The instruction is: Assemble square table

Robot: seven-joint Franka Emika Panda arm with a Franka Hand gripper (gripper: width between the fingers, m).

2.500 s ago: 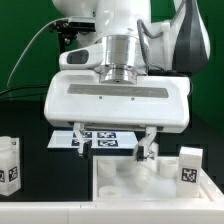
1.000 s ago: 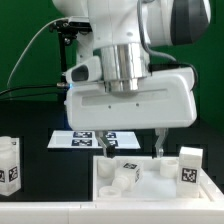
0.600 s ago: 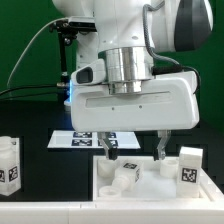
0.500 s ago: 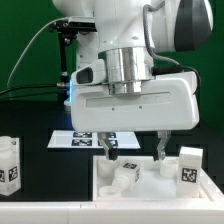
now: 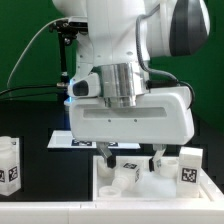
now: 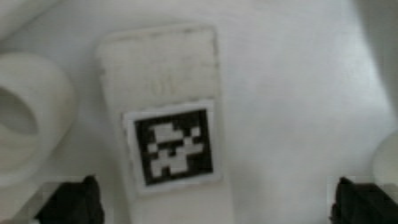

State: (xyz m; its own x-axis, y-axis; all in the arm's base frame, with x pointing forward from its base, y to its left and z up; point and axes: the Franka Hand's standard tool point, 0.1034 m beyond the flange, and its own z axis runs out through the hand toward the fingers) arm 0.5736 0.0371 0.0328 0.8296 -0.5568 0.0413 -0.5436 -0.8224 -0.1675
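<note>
The white square tabletop [image 5: 108, 188] lies at the front with its raised rim and a round corner socket [image 6: 18, 110]. A white leg [image 5: 127, 170] lies flat on it, tag facing up; it fills the wrist view [image 6: 164, 85]. My gripper [image 5: 129, 158] hangs just above this leg, open, one finger [image 5: 103, 153] on each side and not touching it. In the wrist view the gripper [image 6: 224, 203] shows only dark fingertips [image 6: 75, 200] at the edge. A second leg [image 5: 10, 165] stands at the exterior view's left, and a third leg [image 5: 188, 166] at the right.
The marker board [image 5: 85, 140] lies on the black table behind the tabletop, partly hidden by my hand. A green backdrop and black cables are at the back left.
My hand has come down toward the tabletop over the last second. The fingers now straddle the lying leg. The leg has shifted; the tabletop has not moved.
</note>
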